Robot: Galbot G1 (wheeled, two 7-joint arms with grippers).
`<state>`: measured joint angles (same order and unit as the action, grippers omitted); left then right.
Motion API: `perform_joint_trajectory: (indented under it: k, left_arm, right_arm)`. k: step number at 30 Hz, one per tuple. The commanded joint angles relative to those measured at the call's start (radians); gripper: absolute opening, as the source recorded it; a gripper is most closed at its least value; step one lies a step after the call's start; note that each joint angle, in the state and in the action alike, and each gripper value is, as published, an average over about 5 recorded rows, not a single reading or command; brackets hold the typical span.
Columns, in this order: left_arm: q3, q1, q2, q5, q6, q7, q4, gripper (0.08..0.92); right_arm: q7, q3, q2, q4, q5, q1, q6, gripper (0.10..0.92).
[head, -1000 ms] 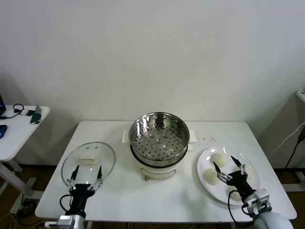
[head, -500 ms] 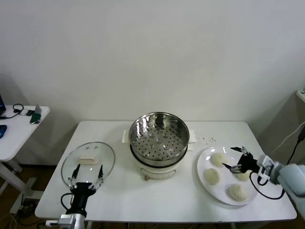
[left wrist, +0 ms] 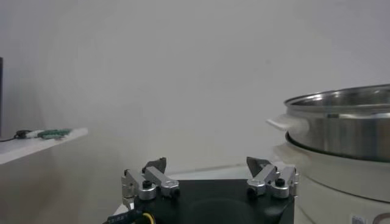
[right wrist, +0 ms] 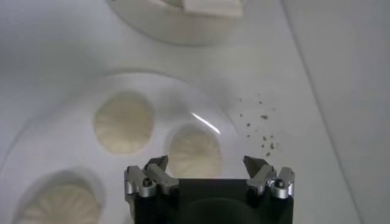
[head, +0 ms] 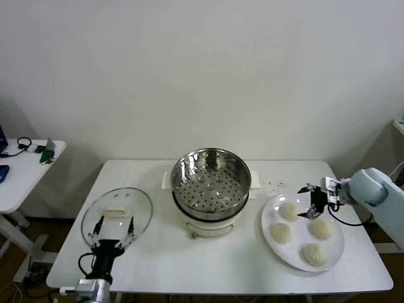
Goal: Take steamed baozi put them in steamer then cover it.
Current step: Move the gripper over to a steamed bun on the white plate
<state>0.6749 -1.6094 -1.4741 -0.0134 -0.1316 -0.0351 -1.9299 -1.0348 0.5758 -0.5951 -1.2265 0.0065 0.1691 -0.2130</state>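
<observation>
Four cream-white baozi lie on a white plate [head: 299, 241] at the right: a far one [head: 290, 210], a left one [head: 280, 233], a right one [head: 320, 228] and a near one [head: 314, 254]. My right gripper [head: 305, 202] is open and empty, reaching in from the right just above the far baozi [right wrist: 195, 151], which shows between its fingers. The steel steamer [head: 211, 189] stands open and empty at the table's middle. The glass cover [head: 117, 214] lies flat at the left. My left gripper [head: 112, 230] is open and empty at the cover's near edge.
Small dark crumbs [head: 274, 185] lie on the table between the steamer and the plate. A side table [head: 22, 167] with small devices stands off to the left. In the left wrist view the steamer [left wrist: 347, 131] is at the right.
My right arm has swung from the table's front edge round to the far right. Its gripper moved from the near baozi to the far one. The left gripper has hardly moved.
</observation>
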Motion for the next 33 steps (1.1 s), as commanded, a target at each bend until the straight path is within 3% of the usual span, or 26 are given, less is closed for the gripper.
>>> perform_joint_trajectory:
  k: [1,33]
  left_arm:
    - [0.008,0.008,0.004,-0.003,0.014,0.004,0.004,0.823]
    - [0.014,0.012,0.006,-0.002,0.034,0.012,-0.008,0.823]
  right_arm:
    - [-0.065,0.440,-0.100,0.176,0.017,-0.338,0.006,0.823]
    - [-0.047,0.425,-0.229,0.268,-0.025,-0.237,0.013,0.823]
